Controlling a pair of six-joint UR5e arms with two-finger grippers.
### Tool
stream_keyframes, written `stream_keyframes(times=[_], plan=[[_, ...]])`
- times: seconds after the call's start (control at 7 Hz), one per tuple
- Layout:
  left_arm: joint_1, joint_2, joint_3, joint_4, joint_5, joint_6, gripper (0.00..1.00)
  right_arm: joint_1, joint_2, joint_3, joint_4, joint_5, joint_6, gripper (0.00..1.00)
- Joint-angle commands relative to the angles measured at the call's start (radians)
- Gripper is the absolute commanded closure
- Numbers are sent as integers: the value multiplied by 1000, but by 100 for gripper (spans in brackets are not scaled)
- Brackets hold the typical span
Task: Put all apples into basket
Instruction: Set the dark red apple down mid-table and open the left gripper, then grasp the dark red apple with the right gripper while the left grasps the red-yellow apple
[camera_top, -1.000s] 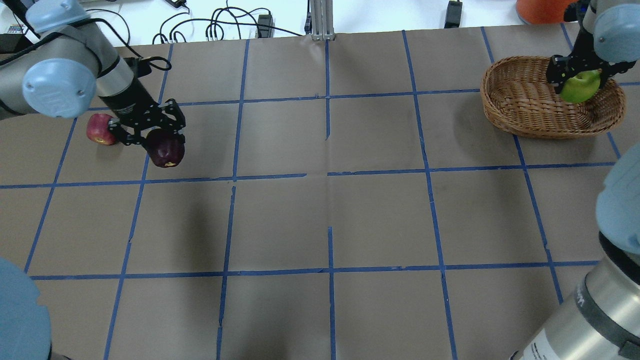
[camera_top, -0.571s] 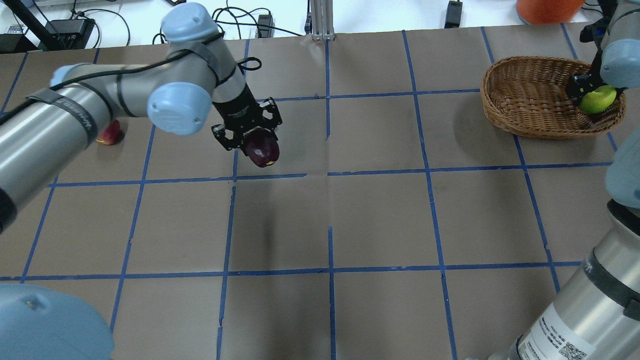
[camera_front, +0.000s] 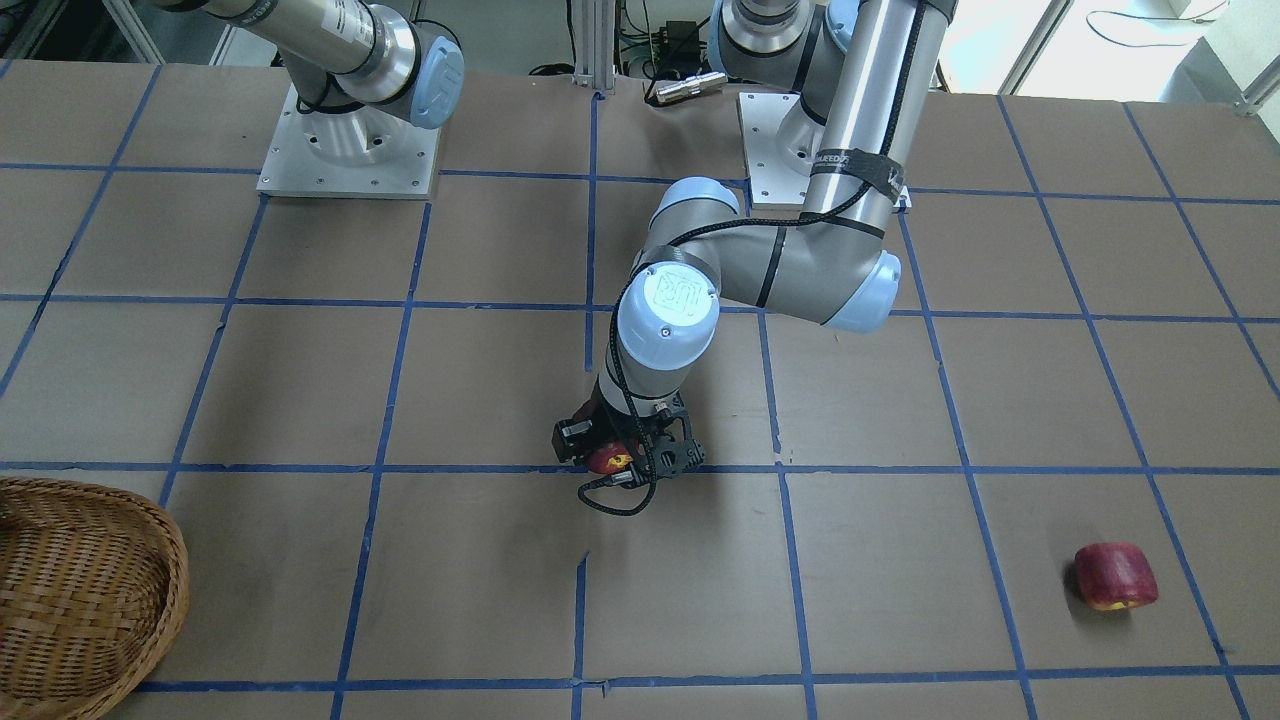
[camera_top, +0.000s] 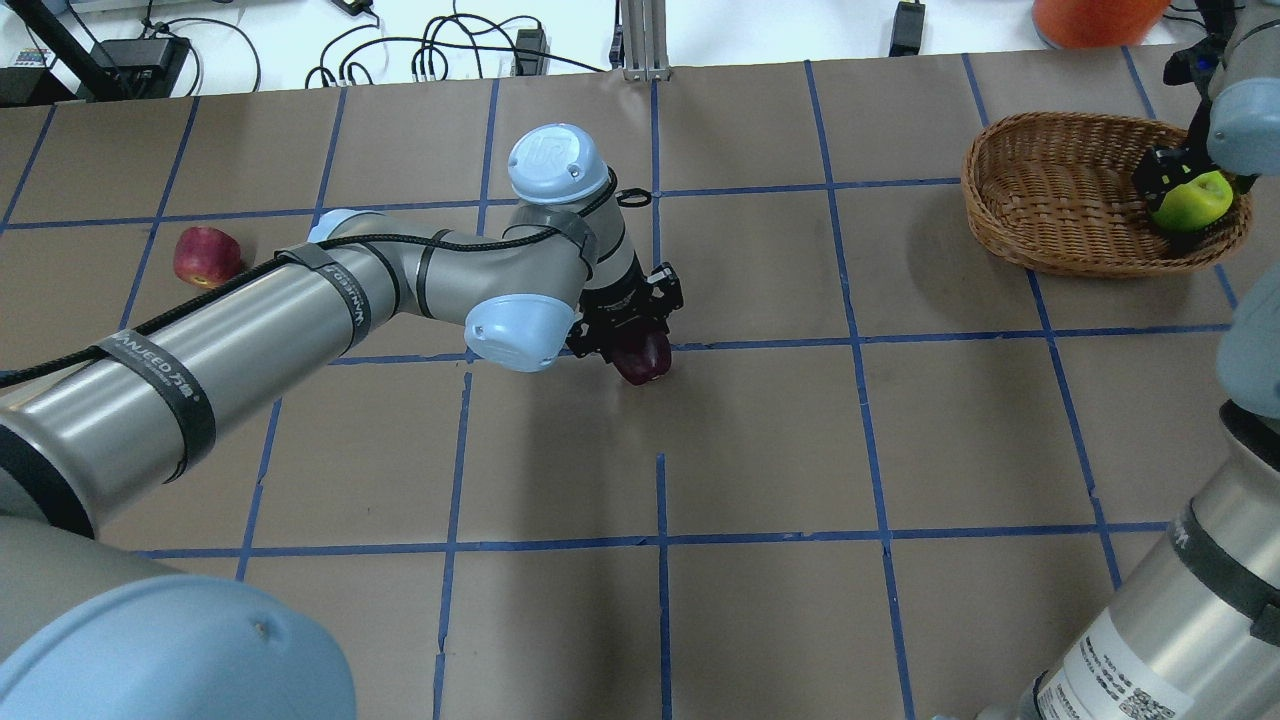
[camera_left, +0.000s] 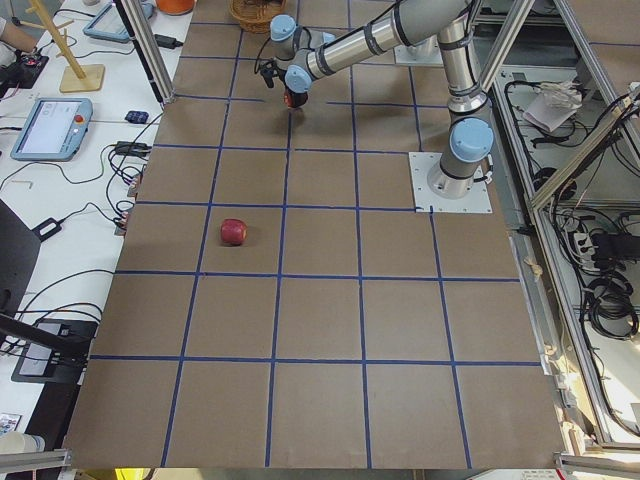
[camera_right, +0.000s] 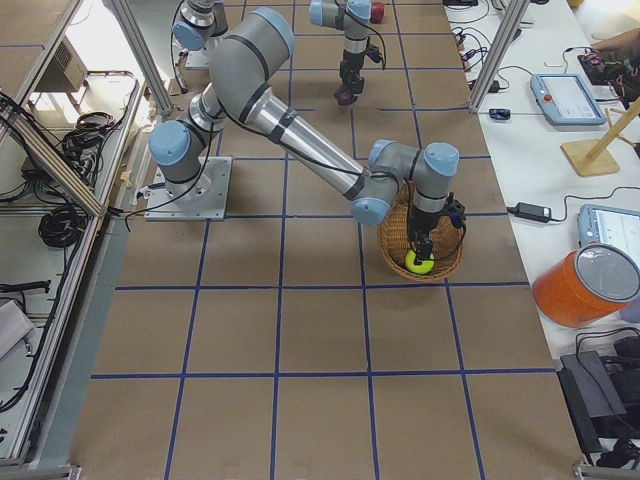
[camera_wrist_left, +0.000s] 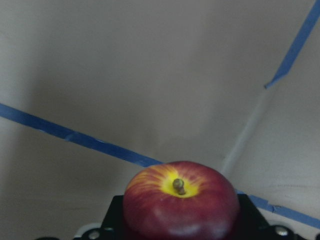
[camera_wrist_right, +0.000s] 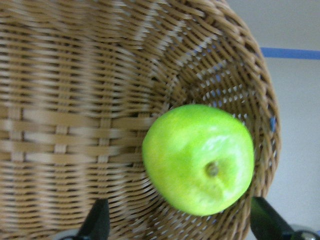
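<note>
Lighter red apple: the round lighter red apple (camera_top: 207, 256) with a yellowish patch lies alone at about 9 o'clock on the brown paper-covered table (camera_top: 760, 450). A second ago the left arm stood right over it. Now the arm is well apart from it and the apple is untouched.
Left gripper: the left gripper (camera_top: 635, 342) is letting go of the round dark maroon apple (camera_top: 642, 357). It has carried this apple from the 9 o'clock side to near the table's centre, and is setting it down there. The apple seems close to the paper, though no view shows the gap plainly.
Wicker basket: the large oval light-brown wicker basket (camera_top: 1000, 215) sits at 2 o'clock, where it was.
Lime-green apple: the round lime-green apple (camera_top: 1192, 203) hung above the basket a second ago. It now lies inside, at the basket's 3 o'clock end, against the wall.
Right gripper: the right gripper (camera_wrist_right: 179, 202) has its fingers spread on either side of the green apple, one of them clear of it, so it has let go.
Meaning: one apple is in the basket, one is being set down near the table's centre, and one is still to be fetched from 9 o'clock.
</note>
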Motion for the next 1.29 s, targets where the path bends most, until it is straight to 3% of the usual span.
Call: stream_keyframes(times=[0.0, 0.14, 0.43, 0.57, 0.86, 1.14], plan=[[39, 37, 35, -77, -3, 11, 0, 125, -141, 1, 260, 65, 62, 0], [77, 78, 72, -169, -3, 46, 0, 215, -186, 13, 340, 101, 157, 0], [275, 138, 187, -466, 37, 391, 0, 360, -226, 14, 443, 348, 305, 0], [359, 154, 219, -488, 38, 473, 0, 471, -225, 17, 443, 358, 311, 0], [527, 122, 261, -470, 190, 840, 0, 647, -200, 52, 423, 359, 396, 0], [664, 65, 267, -330, 192, 1210, 0, 779, -162, 153, 216, 365, 487, 0]])
